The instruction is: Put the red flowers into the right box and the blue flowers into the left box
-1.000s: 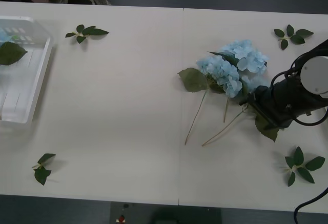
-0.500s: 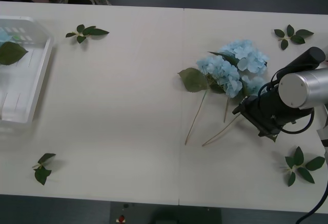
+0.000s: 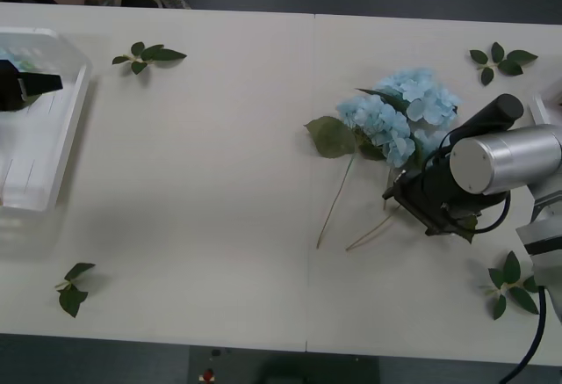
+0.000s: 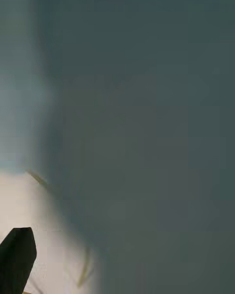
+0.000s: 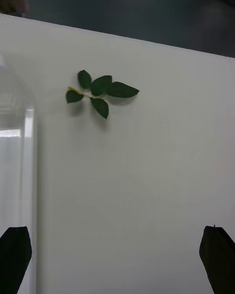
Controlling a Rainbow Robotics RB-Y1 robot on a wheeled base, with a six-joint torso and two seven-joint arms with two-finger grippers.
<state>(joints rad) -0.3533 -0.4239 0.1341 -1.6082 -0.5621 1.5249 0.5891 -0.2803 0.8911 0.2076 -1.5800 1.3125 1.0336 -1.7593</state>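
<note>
Front view: at the far left edge the left box (image 3: 61,129), a slotted white basket, sits on the white table (image 3: 202,182), cut off by the frame. The left gripper (image 3: 26,87) hangs over its far part as a dark shape; in the left wrist view its two black fingertips (image 5: 14,255) stand wide apart over the basket's rim (image 5: 29,176) and bare tabletop. Just right of the basket, at the far side, lies a loose leaf sprig (image 3: 147,55); another sprig (image 3: 72,286) lies near the front left. Right of centre lie the blue flowers (image 3: 399,112), pale heads bunched together, stems (image 3: 338,195) trailing toward the near edge. The right gripper (image 3: 406,192) is low over those stems, its silver wrist and black housing covering part of the nearest head and a leaf. Its jaws are wide apart; the right wrist view is mostly a dark blur with one black fingertip (image 4: 17,257) and a thin stem (image 4: 39,179). Two more sprigs lie far right (image 3: 500,59) and near right (image 3: 518,283).
</note>
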